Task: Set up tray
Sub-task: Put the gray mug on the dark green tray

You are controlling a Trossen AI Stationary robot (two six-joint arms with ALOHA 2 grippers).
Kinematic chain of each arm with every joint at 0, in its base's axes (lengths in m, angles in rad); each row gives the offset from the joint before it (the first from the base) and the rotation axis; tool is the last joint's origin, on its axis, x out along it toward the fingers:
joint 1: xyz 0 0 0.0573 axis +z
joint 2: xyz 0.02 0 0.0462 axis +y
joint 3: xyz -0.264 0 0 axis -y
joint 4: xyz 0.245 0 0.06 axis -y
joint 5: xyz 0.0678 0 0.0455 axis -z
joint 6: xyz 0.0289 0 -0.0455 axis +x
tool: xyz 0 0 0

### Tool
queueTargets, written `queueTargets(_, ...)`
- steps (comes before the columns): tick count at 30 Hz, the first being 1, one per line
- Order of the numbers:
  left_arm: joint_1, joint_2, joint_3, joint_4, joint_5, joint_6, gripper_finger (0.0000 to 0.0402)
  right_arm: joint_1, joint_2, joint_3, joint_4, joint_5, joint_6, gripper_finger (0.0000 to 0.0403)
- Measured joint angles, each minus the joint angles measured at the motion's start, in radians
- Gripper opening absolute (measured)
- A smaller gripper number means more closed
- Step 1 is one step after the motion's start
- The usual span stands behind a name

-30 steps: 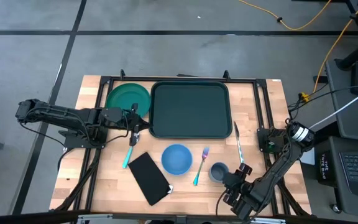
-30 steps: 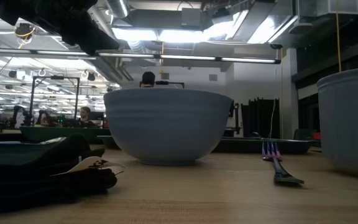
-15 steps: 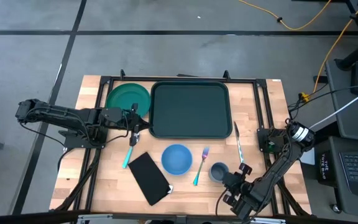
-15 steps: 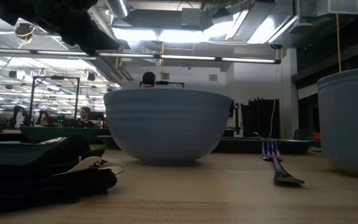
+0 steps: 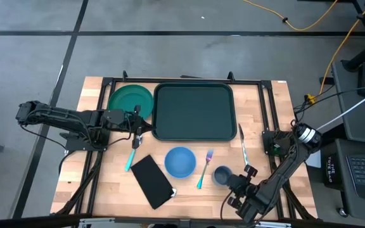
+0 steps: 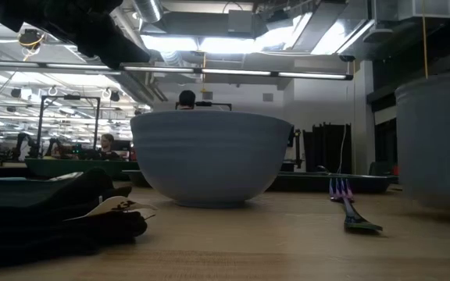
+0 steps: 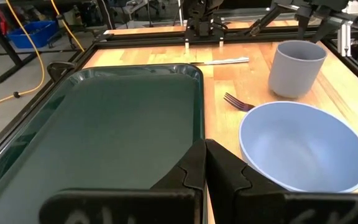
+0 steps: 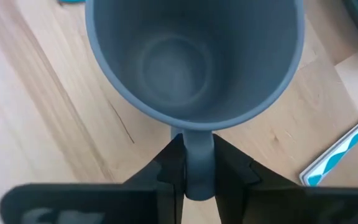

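The dark green tray (image 5: pixel 195 111) lies at the table's far middle, also seen in the left wrist view (image 7: pixel 98 130). A grey mug (image 5: pixel 221 174) is held upright just off the wood near the front right, large in the right wrist view (image 8: pixel 194 56) and at the low view's right edge (image 6: pixel 440 148). My right gripper (image 5: pixel 235 184) is at the mug's near right side, shut on its handle. My left gripper (image 5: pixel 146 127) stands shut with nothing in it by the tray's near left corner, its fingers (image 7: pixel 219 168) showing in the left wrist view. My right gripper pinches the mug's handle (image 8: pixel 197 146) between its two fingers, one on each flat side. The fingers slant down from the table's near right side. The mug stays upright, mouth up, with its base just off the table.
A round green plate (image 5: pixel 130 101) lies left of the tray. In front of the tray are a blue bowl (image 5: pixel 180 161), a fork (image 5: pixel 204 168), a knife (image 5: pixel 243 145), a teal-handled spoon (image 5: pixel 132 156) and a black napkin (image 5: pixel 151 181). People show in the room beyond.
My right gripper has shut on the mug's handle and begun to lift it. The mug has shifted a little toward the bowl, staying upright as it lifts just off the table.
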Motion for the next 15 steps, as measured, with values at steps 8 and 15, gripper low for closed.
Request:
queueTargets(8,0.000,0.000,0.000,0.003,0.000,-0.015,0.0004,-0.003,-0.116,0.000,-0.050,0.007,-0.001,0.0054)
queueTargets(15,0.000,0.000,0.000,0.004,-0.004,-0.070,0.0004,-0.050,-0.191,0.000,-0.080,0.013,-0.104,0.0063)
